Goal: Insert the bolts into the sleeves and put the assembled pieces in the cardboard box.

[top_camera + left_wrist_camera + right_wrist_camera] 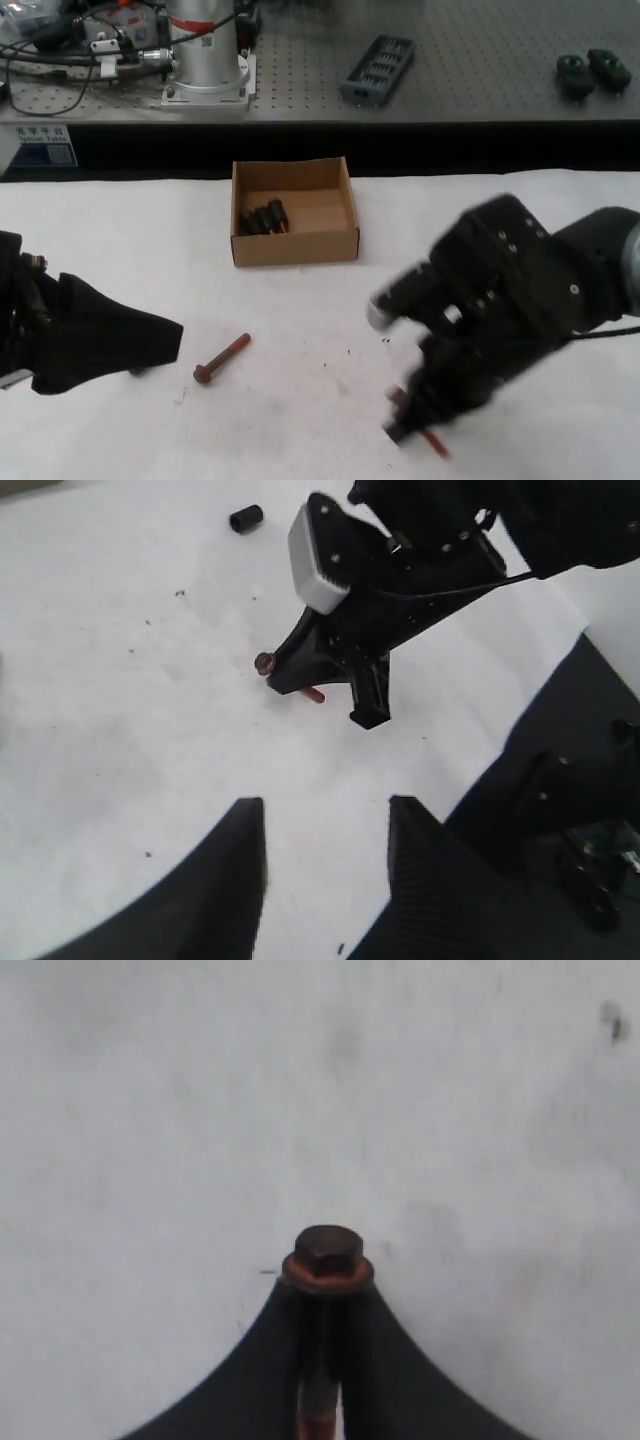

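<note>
A white bench [300,430] fills the front, and behind it stands a grey table [480,70] full of little holes. The right arm is the biggest thing on the bench, on the right side near the front. Its right gripper [322,1305] points down at the white top, and its two fingers are pressed tight on the shaft of a held bolt [327,1257], just under the dark head. The left gripper [325,805] hangs high over the bench on the left side, and its two fingers stand apart with nothing between them. The cardboard box [345,205] sits in the middle, farther back, well apart from both arms. A few dark pieces [264,218] lie inside it, by its left wall. A loose bolt [222,359] lies flat on the bench between the two arms, near the left gripper. A small black sleeve [246,518] lies on the white top past the right gripper.
</note>
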Robot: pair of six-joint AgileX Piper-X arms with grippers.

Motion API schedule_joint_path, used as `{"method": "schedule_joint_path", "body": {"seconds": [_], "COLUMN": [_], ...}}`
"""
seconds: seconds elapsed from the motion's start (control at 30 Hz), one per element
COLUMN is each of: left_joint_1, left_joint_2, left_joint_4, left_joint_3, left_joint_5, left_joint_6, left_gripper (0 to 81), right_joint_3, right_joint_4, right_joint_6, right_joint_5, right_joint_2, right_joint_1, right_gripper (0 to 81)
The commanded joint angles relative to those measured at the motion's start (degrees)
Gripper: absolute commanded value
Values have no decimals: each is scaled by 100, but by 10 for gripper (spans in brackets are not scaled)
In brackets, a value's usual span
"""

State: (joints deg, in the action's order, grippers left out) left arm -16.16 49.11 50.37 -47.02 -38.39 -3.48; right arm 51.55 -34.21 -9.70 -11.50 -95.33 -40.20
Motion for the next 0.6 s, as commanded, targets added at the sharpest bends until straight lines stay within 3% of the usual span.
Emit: {"method": "schedule_joint_path", "body": {"seconds": [0.0,0.27,0.57], "left_joint_1": [-30,-30,-30], "left_joint_2": [-185,-743,-831], "left_joint_4": [-18,-28,20], "left_joint_3": [-26,-26,-26], "left_joint_5": [598,1573,1637], "left_joint_6": [-79,-46,-78], "left_gripper": [297,297,297], "right_joint_3": [272,333,333], "right_joint_4": [1287,1907,1918], "right_joint_6": [1209,2242,2299], "right_joint_5": [-376,-357,-557], "right_joint_2": [85,-127,-620], "right_joint_1": [-254,-753,-1129], "right_gripper": [43,43,43]}}
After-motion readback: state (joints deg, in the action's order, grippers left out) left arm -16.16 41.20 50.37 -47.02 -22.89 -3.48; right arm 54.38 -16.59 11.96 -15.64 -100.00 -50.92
